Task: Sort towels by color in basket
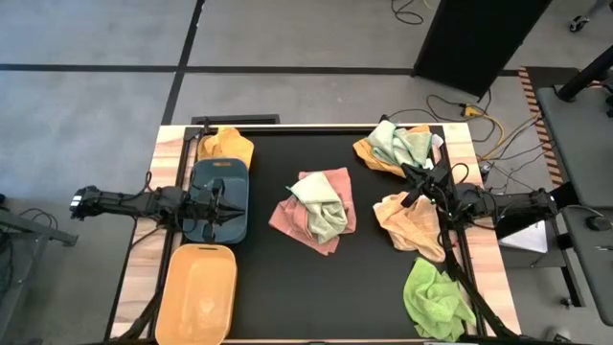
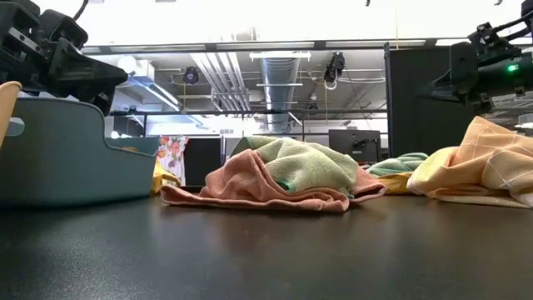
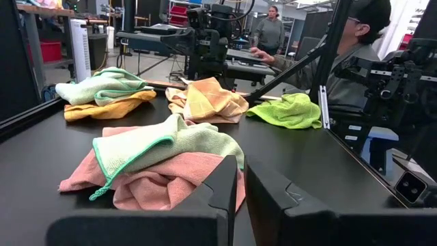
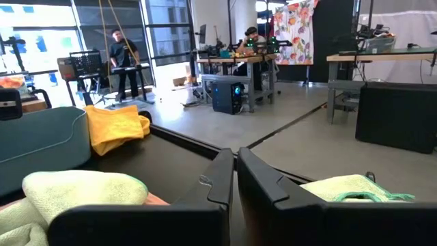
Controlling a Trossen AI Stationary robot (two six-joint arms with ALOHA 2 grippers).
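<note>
A mint green towel (image 1: 321, 209) lies on a salmon pink towel (image 1: 297, 222) at the table's middle; both also show in the left wrist view (image 3: 164, 147). A peach towel (image 1: 414, 222) lies at the right, and a lime green towel (image 1: 436, 299) at the near right. At the far right another mint towel (image 1: 400, 144) rests on a mustard orange one (image 1: 369, 153). A mustard towel (image 1: 228, 146) lies behind the blue-grey basket (image 1: 239, 225). My left gripper (image 1: 232, 203) hovers over that basket, shut and empty (image 3: 240, 164). My right gripper (image 1: 410, 185) hovers above the peach towel's far edge, shut and empty (image 4: 234, 156).
An orange basket (image 1: 199, 292) stands at the near left, next to the blue-grey one. Bare black mat lies between the baskets and the middle pile. People show in the room beyond the table's right side (image 3: 355, 48).
</note>
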